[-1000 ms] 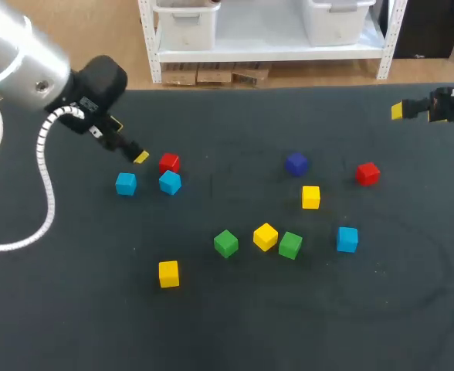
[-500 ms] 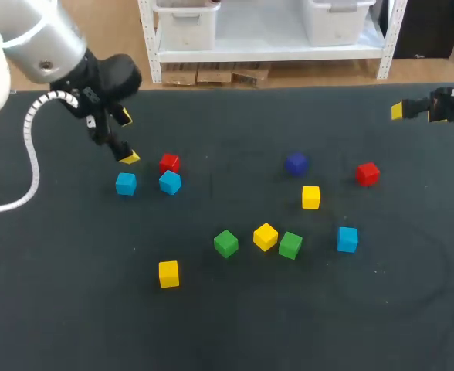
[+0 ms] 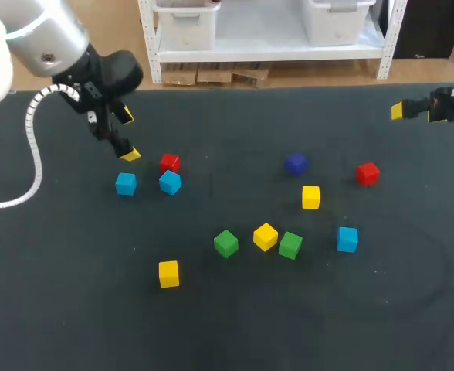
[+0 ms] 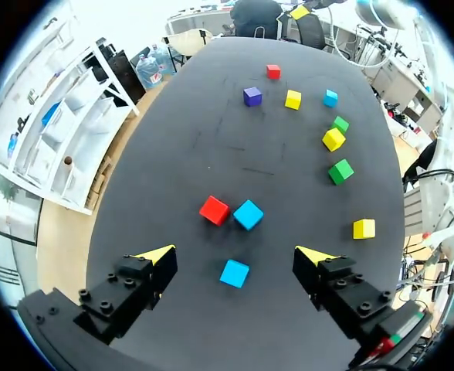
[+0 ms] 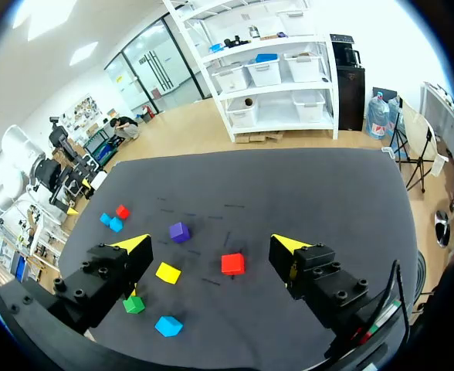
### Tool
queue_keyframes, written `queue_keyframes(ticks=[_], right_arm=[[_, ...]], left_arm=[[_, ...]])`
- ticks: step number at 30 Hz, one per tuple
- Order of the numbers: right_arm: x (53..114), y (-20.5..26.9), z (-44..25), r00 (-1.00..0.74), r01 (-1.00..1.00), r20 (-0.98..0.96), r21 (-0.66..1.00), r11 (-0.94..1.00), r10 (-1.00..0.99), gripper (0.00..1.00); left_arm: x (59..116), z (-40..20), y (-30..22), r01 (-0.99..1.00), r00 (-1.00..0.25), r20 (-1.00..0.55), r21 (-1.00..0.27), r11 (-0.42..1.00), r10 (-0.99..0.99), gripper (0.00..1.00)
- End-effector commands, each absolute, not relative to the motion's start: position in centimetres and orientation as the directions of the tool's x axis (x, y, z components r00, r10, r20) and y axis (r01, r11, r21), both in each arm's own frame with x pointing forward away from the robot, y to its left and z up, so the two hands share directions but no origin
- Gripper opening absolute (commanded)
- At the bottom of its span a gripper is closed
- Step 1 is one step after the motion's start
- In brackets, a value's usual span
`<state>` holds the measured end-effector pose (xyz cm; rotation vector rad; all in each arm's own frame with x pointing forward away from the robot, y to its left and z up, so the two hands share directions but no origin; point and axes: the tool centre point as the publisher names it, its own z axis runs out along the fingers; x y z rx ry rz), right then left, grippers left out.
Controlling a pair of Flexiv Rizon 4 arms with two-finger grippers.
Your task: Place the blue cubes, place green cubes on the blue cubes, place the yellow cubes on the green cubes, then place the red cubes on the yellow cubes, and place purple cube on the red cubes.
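Two grippers stand open and empty: the left gripper (image 4: 235,254) hangs near a blue cube (image 4: 234,273), the right gripper (image 5: 210,243) faces a red cube (image 5: 232,263).

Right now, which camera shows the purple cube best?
The right wrist view: the purple cube lies ahead of the open right pincer, nothing covering it, its colour plain. The head view shows it too, but it looks dark blue there. The left wrist view shows it small and far off.

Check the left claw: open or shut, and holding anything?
Open and empty: on the left claw the yellow tips stand wide apart, and the nearest blue cube lies beyond them, untouched.
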<state>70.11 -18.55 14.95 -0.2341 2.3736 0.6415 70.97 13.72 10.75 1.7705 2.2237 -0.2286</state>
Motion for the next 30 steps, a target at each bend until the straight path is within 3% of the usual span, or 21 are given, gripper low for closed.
queue_keyframes(ticks=[1,6,17,30], right_arm=[[70.1,-18.5,15.0,-0.766,-0.322,-0.642,0.385,0.865,0.000,1.00],[70.1,-18.5,15.0,-0.766,-0.322,-0.642,0.385,0.865,0.000,1.00],[70.1,-18.5,15.0,-0.766,-0.322,-0.642,0.385,0.865,0.000,1.00],[70.1,-18.5,15.0,-0.766,-0.322,-0.642,0.385,0.865,0.000,1.00]], left_arm=[[71.2,10.8,13.0,0.991,-0.102,-0.195,0.066,0.117,0.976,1.00],[71.4,10.6,11.3,0.989,0.137,-0.041,0.068,-0.134,0.990,1.00],[70.5,9.0,7.0,0.853,0.506,0.201,0.024,-0.521,0.839,1.00],[70.0,4.8,4.8,0.638,0.752,0.230,-0.017,-0.770,0.618,1.00]])
